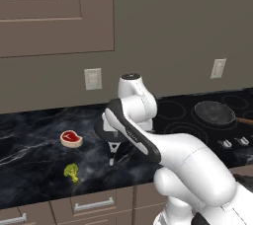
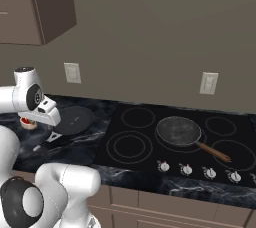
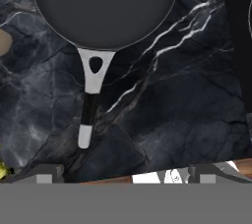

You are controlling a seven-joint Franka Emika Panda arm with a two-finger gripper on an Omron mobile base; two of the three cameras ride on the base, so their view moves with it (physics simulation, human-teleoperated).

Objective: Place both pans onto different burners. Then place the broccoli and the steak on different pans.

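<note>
Black marble with white veins was the counter [image 3: 187, 110] surface under the hand, and the plain black pan [image 3: 106, 7] sat on it at about 12 o'clock in the hand view, its silver-and-black handle [image 3: 88, 105] running down toward 6. The gripper [image 3: 125, 176] hung above that handle end with its jaws spread wide, nothing between them. Over in the right base view the speckled pan [image 2: 178, 131] with the wooden handle [image 2: 214, 152] was already sitting on a ring of the glass cooktop [image 2: 135, 144], handle aimed at roughly 4 o'clock. From the left base view the steak [image 1: 71, 138] lay on the counter at 9 o'clock from the arm, and the broccoli [image 1: 72, 172] was just below it, near the counter's front edge, the two apart from each other.
</note>
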